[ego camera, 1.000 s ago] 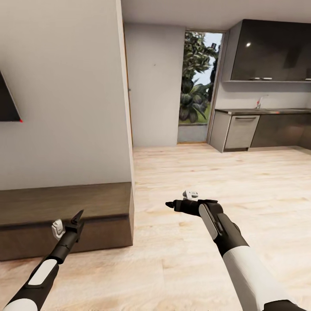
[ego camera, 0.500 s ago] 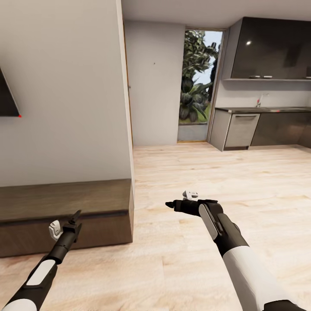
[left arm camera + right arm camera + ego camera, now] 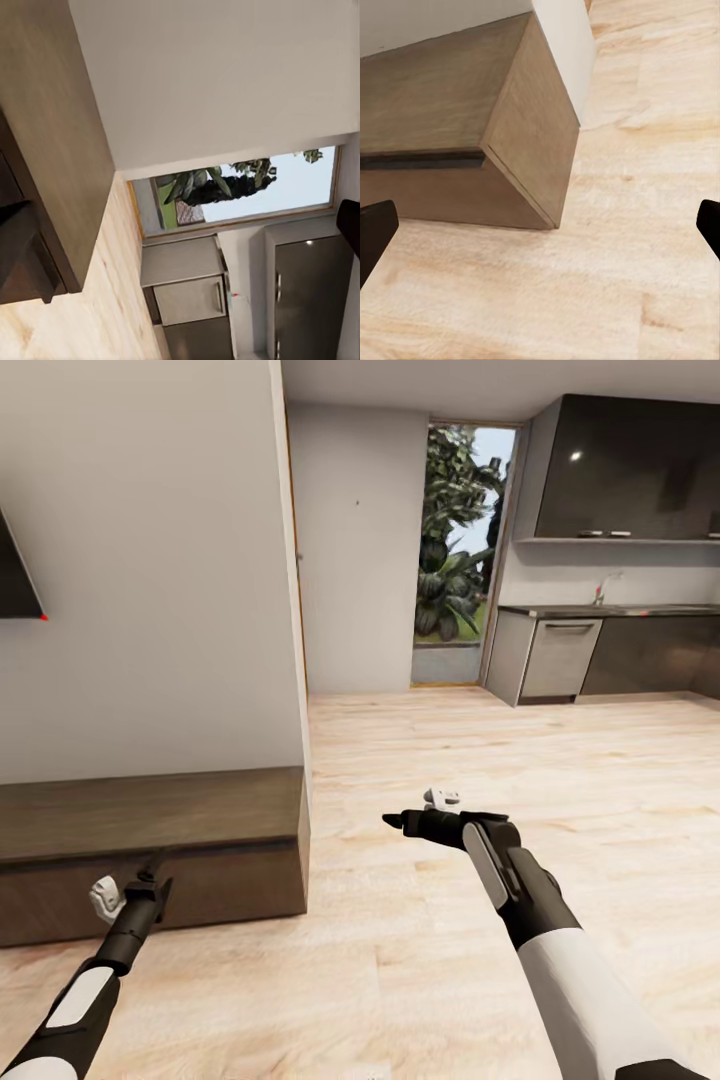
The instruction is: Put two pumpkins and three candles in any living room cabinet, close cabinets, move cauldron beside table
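The cabinet (image 3: pixel 150 820) is a long, low dark-brown unit against the white wall at the left, and its front looks shut. The right wrist view has the cabinet's end corner (image 3: pixel 521 127), and the left wrist view has its top (image 3: pixel 45 112). My left gripper (image 3: pixel 155 863) hangs just in front of the cabinet's front face, open and empty. My right gripper (image 3: pixel 388 821) hovers over the floor right of the cabinet, open with nothing between its fingers (image 3: pixel 375 229). The pumpkins, candles, cauldron and table are out of view.
A dark TV corner (image 3: pixel 15 580) hangs on the wall above the cabinet. A wall corner (image 3: pixel 290 610) ends at the cabinet's right end. Pale wood floor (image 3: pixel 450 740) runs back to a glass door (image 3: pixel 460 550) and grey kitchen units (image 3: pixel 600 650) at the back right.
My left arm has drawn back and to the left, lower against the cabinet front. The head view has shifted slightly. The right arm has barely moved.
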Motion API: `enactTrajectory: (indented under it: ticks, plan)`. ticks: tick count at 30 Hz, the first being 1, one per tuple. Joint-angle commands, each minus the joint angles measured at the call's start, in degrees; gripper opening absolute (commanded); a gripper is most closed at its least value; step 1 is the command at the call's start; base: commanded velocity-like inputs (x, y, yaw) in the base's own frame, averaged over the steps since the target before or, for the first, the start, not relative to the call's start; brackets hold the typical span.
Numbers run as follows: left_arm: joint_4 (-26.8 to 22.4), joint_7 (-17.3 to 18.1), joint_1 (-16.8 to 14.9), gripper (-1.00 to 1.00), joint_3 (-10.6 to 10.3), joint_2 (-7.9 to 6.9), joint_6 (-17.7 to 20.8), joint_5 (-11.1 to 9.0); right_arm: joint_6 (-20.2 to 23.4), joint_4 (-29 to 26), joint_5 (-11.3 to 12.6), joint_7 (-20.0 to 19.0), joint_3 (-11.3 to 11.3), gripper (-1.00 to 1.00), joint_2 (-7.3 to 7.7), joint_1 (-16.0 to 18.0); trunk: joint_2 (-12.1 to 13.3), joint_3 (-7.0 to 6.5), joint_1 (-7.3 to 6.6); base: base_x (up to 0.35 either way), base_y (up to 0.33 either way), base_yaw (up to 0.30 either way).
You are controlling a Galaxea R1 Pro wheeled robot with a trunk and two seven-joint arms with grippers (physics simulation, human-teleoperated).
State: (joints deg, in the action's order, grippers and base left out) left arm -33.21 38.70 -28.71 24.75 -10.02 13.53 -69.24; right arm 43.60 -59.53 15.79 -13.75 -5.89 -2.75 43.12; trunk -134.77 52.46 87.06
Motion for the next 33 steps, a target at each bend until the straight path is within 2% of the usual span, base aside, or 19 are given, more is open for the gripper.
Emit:
enactTrajectory:
  ticks: [1,15,28,33]
  plan:
    - [0.0,0.2,0.0,1.0,0.3,0.0,0.6,-0.5,0.3,-0.2,-0.2,-0.2,0.0,1.0,0.0,0.0,-0.4,0.24,0.21,0.0,0.0,0.0]
    - [0.0,0.0,0.0,1.0,0.4,0.0,0.6,-0.4,0.3,-0.4,-0.2,-0.1,0.0,1.0,-0.06,0.0,-6.1,2.75,3.29,0.0,0.0,0.0]
    - [0.0,-0.1,0.0,1.0,0.4,0.0,0.6,-0.1,0.3,-0.4,-0.3,0.0,-0.1,1.0,-0.07,-1.4,-6.1,2.75,3.29,0.0,0.0,0.0]
    - [0.0,0.0,0.0,1.0,0.4,0.0,0.6,-0.1,0.3,-0.4,-0.3,0.0,-0.1,1.0,-0.07,-1.5,-6.1,2.75,3.29,0.136,-0.094,0.0]
